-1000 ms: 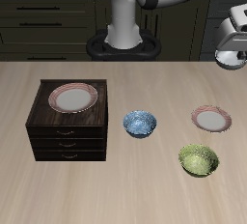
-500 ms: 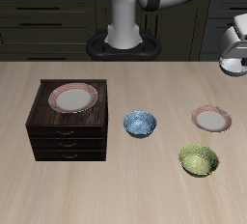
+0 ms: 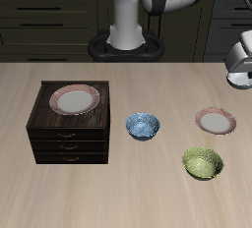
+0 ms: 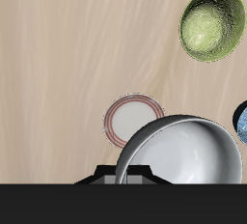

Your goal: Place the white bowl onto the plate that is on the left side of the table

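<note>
The white bowl [image 4: 183, 153] fills the wrist view close to the camera, held up in the air. My gripper [image 3: 241, 67] is at the edge of the exterior view, high above the table, shut on the bowl's rim. The pink-rimmed plate [image 3: 216, 121] on the left side of the table lies below and a little nearer the front edge. In the wrist view this plate [image 4: 130, 118] shows just past the bowl's rim, partly covered by it. My fingertips show at the bowl's rim.
A green bowl [image 3: 202, 163] sits in front of the plate and shows in the wrist view [image 4: 212, 23]. A blue-patterned bowl [image 3: 144, 126] is at mid-table. A dark drawer cabinet [image 3: 69, 139] carries a second plate [image 3: 75, 99].
My gripper with the white bowl has moved down and slightly toward the table's front, closer to above the plate. Nothing on the table has moved.
</note>
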